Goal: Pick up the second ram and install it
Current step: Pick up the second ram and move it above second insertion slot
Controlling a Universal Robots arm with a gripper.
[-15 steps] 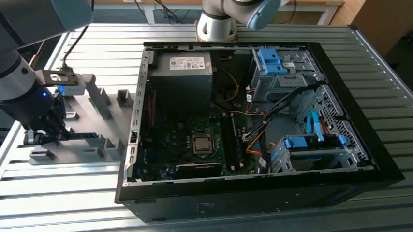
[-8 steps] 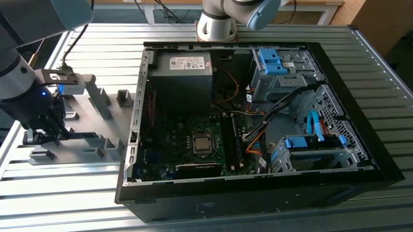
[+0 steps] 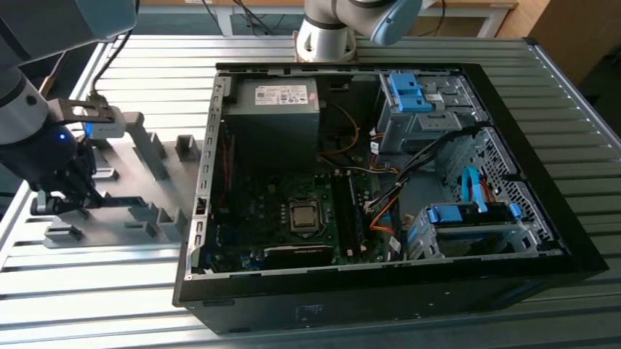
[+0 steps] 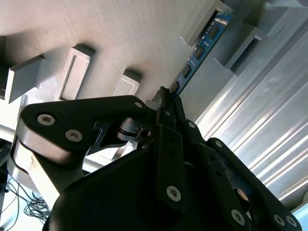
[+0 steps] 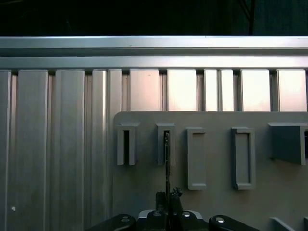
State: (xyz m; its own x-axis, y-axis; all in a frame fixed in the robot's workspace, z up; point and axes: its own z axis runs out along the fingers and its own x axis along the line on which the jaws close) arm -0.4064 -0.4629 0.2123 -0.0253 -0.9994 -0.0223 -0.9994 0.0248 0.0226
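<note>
One ram (image 5: 167, 159) on edge over grey plate (image 5: 269, 192) — far end clear above slotted block (image 5: 160, 144), near end between jaws. Jaws clamped on it, one finger against each face, seen in both wrist views; ram runs straight out from fingertips over block. Neighbouring blocks (image 5: 196, 159) stand beside, apart from jaws. Exterior view: arm (image 3: 39, 138) low over plate at that view's left — well apart from open computer case (image 3: 388, 182) on slatted desk (image 3: 291, 51).
</note>
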